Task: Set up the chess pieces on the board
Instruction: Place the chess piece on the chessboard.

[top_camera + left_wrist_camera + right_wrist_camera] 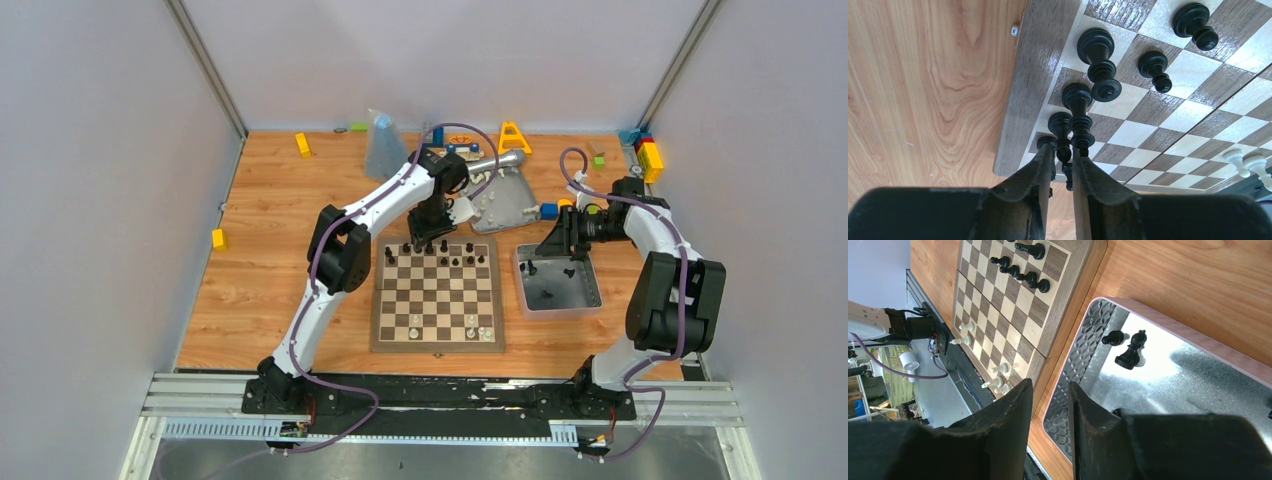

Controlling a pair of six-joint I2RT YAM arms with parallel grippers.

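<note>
The left gripper (pixel 1063 151) hangs over the board (pixel 1020 100) at its corner, its jaws parted only a sliver. A black bishop (pixel 1060 125) has its head in that gap. Whether the pads press on it or have let go cannot be told. Just beside the bishop, touching or nearly so, stands a taller black piece (pixel 1077 97). A queen or king and two pawns stand further out from the fingertips.

All of these are upright on their squares, long axis vertical, bases on the wood and heads towards the gripper.

They look hard, smooth and very light, narrow for their height, so they would probably tip at a sideways nudge. The safest hold is likely at the neck under the head, straight from above, with the jaws opened only enough to miss the neighbouring pieces.

The right gripper (pixel 1049 385) hovers over the back rim of a metal tray (pixel 1083 340) on the desk (pixel 1168 285). Its jaws are slightly apart and empty. Ahead of its fingertips, two black pieces (pixel 1129 352) rest on the tray floor, one apparently on its side, pointing back towards the board.
</note>
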